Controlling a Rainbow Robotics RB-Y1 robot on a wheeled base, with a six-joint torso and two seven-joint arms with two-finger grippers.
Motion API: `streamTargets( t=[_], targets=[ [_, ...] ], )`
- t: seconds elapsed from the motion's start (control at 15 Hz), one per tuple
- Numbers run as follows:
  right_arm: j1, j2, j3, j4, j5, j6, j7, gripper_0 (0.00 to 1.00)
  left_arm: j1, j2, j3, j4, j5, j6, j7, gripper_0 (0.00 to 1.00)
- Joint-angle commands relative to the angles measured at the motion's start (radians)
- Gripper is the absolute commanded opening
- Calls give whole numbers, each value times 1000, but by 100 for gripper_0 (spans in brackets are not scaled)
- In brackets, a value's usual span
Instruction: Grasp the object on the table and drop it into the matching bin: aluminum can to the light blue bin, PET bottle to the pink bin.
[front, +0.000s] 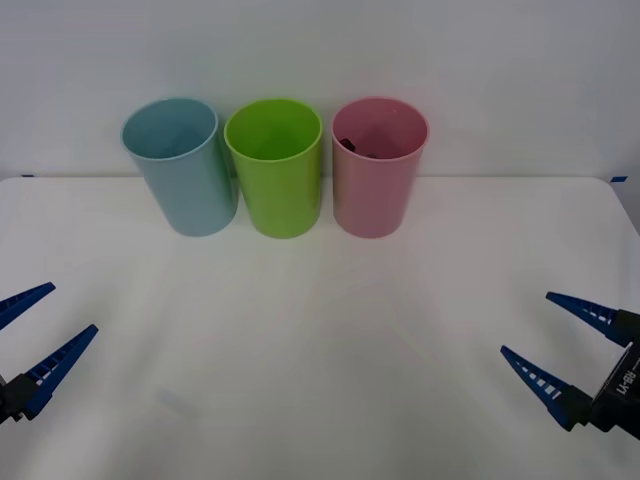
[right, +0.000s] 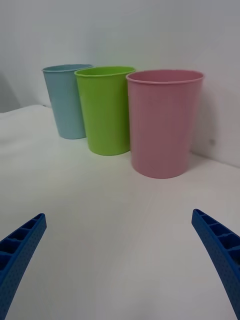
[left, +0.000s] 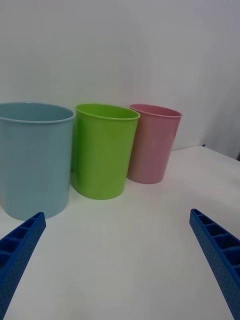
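Both my jaws are spread wide and hold nothing. Left gripper (front: 30, 345) hangs low over the near tabletop (front: 320, 380), well short of the pink bin (front: 379, 180) and off to its left. Right gripper (front: 565, 350) sits at about the same nearness, well short of the pink bin and to its right. Tabletop between me and the bins is bare white.

Further out, three tubs in a row against the wall: pink bin, lime green tub (front: 274, 167) touching or just beside it on the left, light blue bin (front: 181, 165) left of that.

Inside the pink bin, just under the rim on the side nearest the green tub, I see a small dark shape (front: 347, 143). I judge that's the PET bottle, already dropped in. Too small to be sure; the wrist views show only the tub walls, not the inside.

Risks from here, as I judge them:
- if that dark bit is not the bottle, I'd log the task done wrongly
- any forward reach with jaws this wide could clip the pink bin's rim or wall; it tapers downward, so it probably tips easily
- a knock on pink would shove the green tub, since they sit so close
- right arm swinging inward is the likelier culprit, being on the pink bin's side
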Motion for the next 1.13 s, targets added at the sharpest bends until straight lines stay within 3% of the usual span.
streamTargets(
  t=[0.07,0.4,1.13],
  targets=[
    [6,30,-37,53,0,-84,10,100,0,0,0,0,0,0,0,100],
    [18,40,-82,134,-22,-187,29,100,0,0,0,0,0,0,0,100],
    [27,40,-85,193,-3,-210,36,100,0,0,0,0,0,0,0,100]
  ],
)
